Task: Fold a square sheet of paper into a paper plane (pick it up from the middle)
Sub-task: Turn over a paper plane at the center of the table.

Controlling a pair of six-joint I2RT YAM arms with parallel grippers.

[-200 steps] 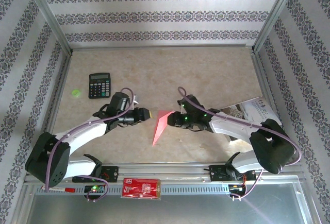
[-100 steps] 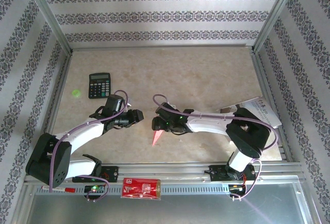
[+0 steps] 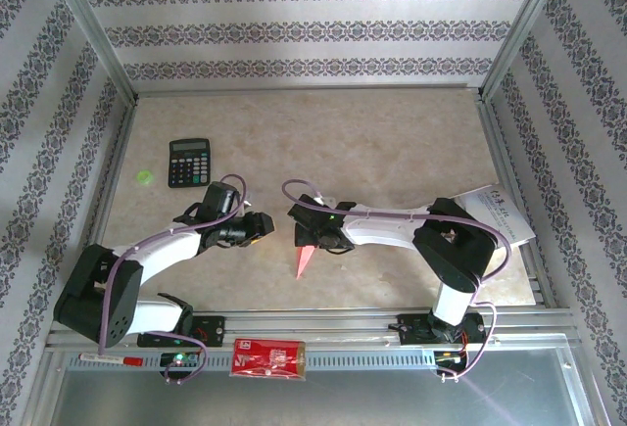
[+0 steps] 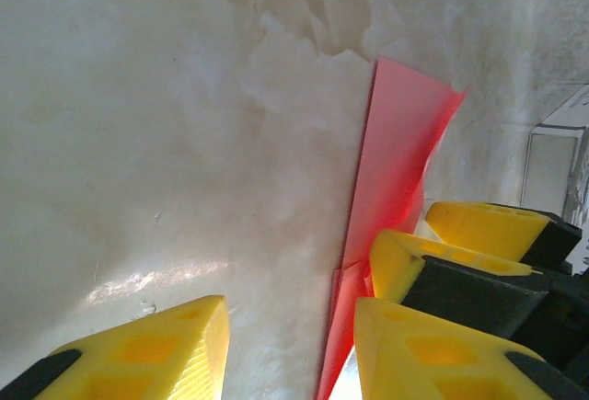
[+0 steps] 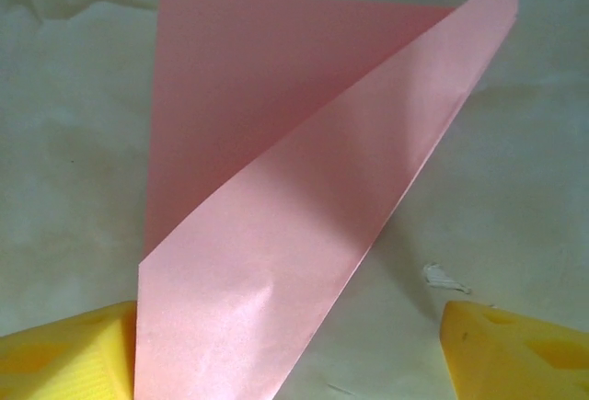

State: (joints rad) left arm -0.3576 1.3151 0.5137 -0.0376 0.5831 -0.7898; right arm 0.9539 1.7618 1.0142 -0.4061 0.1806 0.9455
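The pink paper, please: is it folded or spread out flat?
Folded. In the right wrist view one flap of the paper lies doubled over the layer beneath, and from above it is a narrow pointed shape.

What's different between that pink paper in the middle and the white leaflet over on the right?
The pink paper is plain; the white leaflet carries print. The pink paper is folded to a narrow point, one flap lifting; the white leaflet is broad. The pink paper lies in the middle, the white leaflet at the right edge. Both are thin paper.
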